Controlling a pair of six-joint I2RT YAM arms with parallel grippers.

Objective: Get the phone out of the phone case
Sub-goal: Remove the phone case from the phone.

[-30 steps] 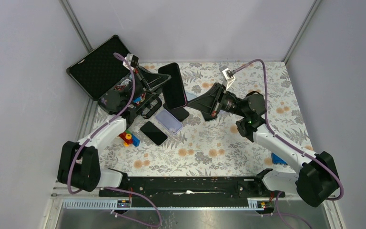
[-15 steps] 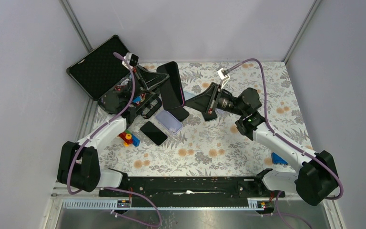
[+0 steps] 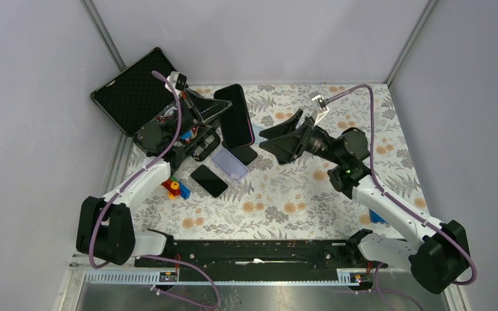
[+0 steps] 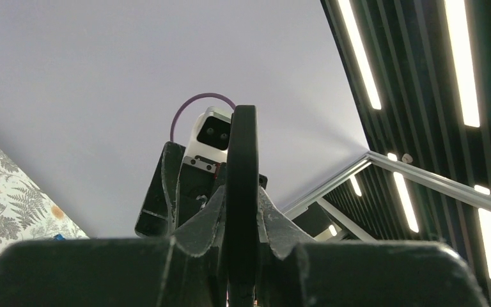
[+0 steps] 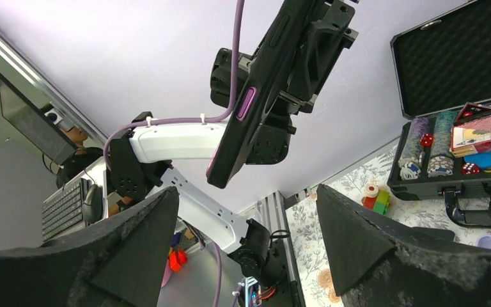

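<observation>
Black phone point(image 3: 237, 116) clamped in left tool point(image 3: 218, 111); right tool point(image 3: 263, 140) wide open, apart.

Phone point(image 3: 237, 116) in left tool point(image 3: 219, 111) — right tool point(image 3: 263, 139) just to its right.

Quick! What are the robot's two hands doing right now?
Left gripper: shut on the phone.
Right gripper: open, holding nothing.

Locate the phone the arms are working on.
In the top view the phone is held in the air by the left gripper, left of centre, between the open black briefcase and the open right gripper.
</observation>
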